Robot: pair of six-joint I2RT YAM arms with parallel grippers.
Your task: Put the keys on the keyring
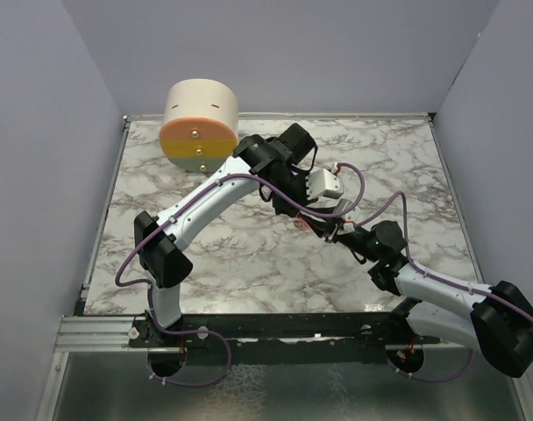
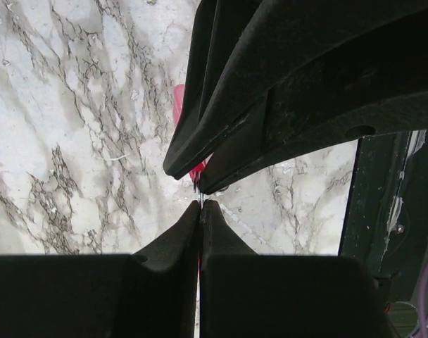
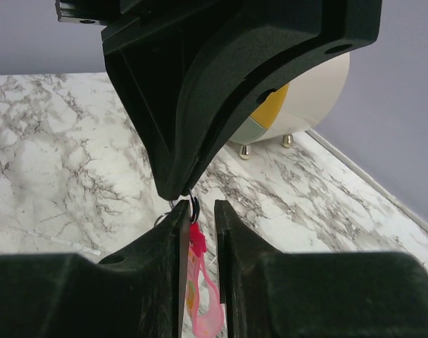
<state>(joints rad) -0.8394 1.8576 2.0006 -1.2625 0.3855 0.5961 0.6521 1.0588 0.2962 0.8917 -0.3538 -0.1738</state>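
**Keyring held up between two pincers**

The left pincer (image 2: 200,205) is clamped tight on the keyring (image 3: 200,282) above the tabletop (image 1: 249,254). The right pincer (image 3: 201,208) stands narrowly parted, with the keyring's pink strip hanging between its jaws. The strip shows red just under the ring. The cream drum (image 1: 199,123) at back-left hides its contents.

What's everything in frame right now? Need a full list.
table: one, white-grey marble, under both arms
drum: one, cream with orange face, far left of the table
keyring: one, dark ring, pink strip hanging, held above the table
left end effector: one, black, shut on the keyring
right end effector: one, black, jaws apart either side of the strip
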